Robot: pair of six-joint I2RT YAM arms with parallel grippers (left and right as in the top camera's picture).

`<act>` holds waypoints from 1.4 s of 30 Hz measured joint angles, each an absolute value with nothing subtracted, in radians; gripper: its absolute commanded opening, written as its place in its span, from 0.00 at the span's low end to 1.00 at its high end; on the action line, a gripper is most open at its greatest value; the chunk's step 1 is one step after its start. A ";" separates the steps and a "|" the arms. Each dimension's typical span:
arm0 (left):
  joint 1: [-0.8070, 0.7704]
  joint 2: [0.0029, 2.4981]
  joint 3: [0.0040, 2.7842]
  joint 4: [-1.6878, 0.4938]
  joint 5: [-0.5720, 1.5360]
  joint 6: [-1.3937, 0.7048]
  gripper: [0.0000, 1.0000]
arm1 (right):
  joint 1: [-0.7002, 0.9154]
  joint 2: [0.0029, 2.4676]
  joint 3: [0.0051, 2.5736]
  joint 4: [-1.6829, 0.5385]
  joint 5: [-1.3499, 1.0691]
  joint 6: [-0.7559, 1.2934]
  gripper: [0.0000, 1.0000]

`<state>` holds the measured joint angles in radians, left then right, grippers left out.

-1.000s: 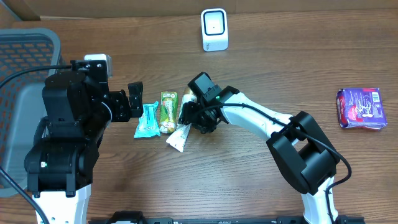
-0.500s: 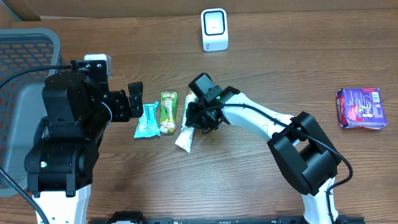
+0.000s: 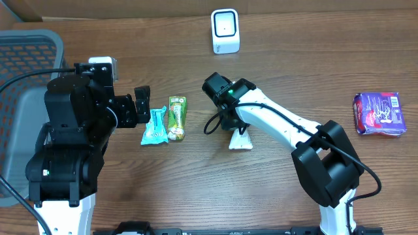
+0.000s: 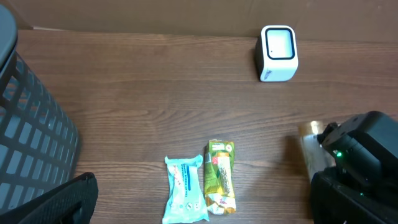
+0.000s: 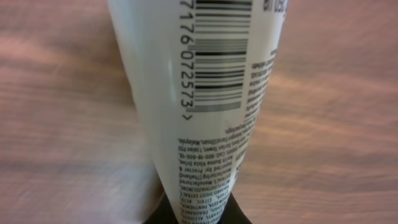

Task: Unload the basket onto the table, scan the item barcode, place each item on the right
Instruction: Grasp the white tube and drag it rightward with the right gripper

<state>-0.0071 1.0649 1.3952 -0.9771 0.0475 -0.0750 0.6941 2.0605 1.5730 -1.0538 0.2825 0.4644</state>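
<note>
My right gripper (image 3: 233,124) grips the white tube (image 3: 240,140); left gripper (image 3: 141,104) gapes; the far scanner (image 3: 225,31) is not yet reached.

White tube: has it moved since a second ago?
Yes. In the overhead view the tube, clamped in the right gripper, has gone right, away from the green packet it lay beside.
</note>
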 measured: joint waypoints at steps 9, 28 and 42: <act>-0.007 1.065 1.395 -0.977 0.047 -0.075 1.00 | 0.694 2.058 1.557 -0.996 0.374 0.414 0.46; -0.007 1.065 1.395 -0.977 0.047 -0.075 1.00 | 0.456 1.929 1.560 -0.965 0.029 0.411 0.52; -0.007 1.065 1.395 -0.978 0.047 -0.075 1.00 | 0.354 1.970 1.473 -0.781 -0.284 0.416 0.28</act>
